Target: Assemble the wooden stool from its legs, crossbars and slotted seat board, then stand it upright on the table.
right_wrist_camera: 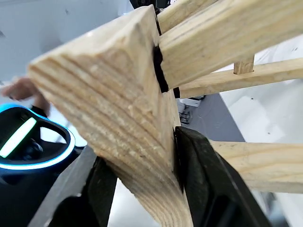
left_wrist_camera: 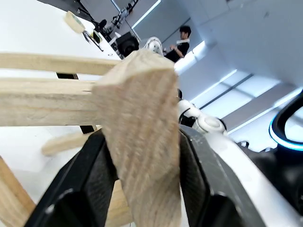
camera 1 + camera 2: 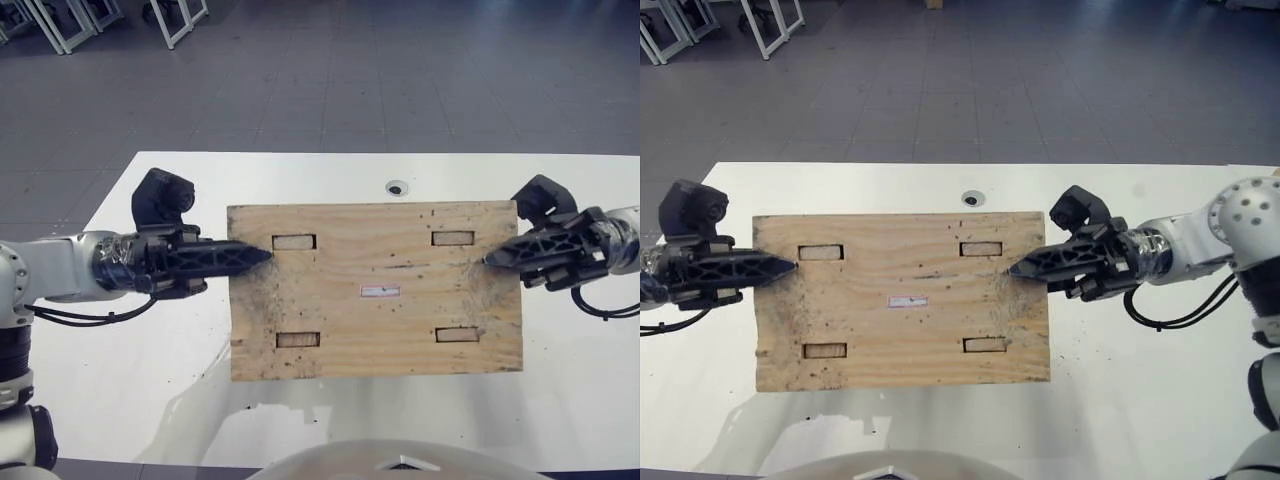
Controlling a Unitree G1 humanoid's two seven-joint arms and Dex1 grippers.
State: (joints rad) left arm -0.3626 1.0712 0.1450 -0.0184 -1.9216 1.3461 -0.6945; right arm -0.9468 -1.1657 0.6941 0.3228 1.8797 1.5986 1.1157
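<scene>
- Seat board [image 3: 375, 290]: level at mid-table [image 3: 560, 400], slots filled; stool apparently assembled and upright.
- Left gripper [image 3: 266, 255], right gripper [image 3: 489, 261]: jaws clamped on the seat board [image 2: 142, 132] at opposite short edges; release evenly, without tipping.
- Cable hole [image 3: 397, 187]: beyond.

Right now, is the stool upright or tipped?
Upright: seat board faces up, level, slots filled; left hand and right hand grip its ends.
</scene>
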